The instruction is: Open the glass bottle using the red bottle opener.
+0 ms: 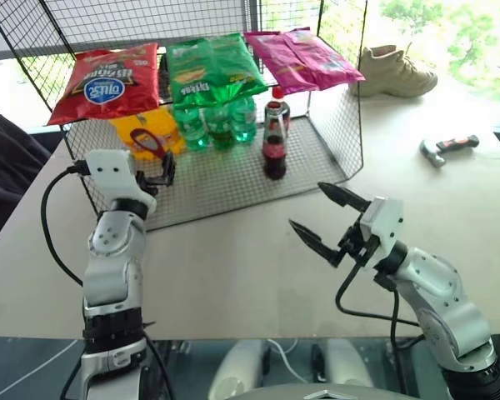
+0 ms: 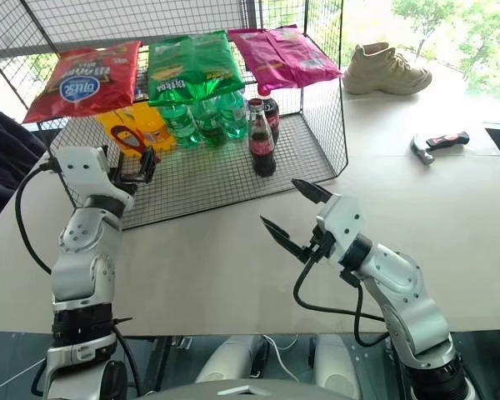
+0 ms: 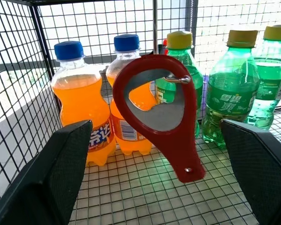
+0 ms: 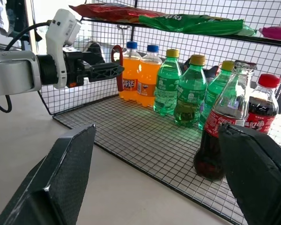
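I'm holding my left gripper (image 1: 165, 169) with fingers spread wide just short of the red bottle opener (image 3: 157, 110), hanging handle-down straight ahead between them at the rack's left end, while my released right gripper (image 1: 325, 215) is facing the glass bottle (image 1: 274, 148) farther along.

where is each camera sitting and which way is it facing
Left and right eye views: on the head, looking forward and down over the table and wire rack; both arms show, left gripper and right gripper open.
Left wrist view: along the left gripper's fingers at the red bottle opener hanging before orange bottles.
Right wrist view: along the right gripper's fingers at the glass bottle; the left arm shows too.
Shared: both wrist views show the opener and orange bottles.
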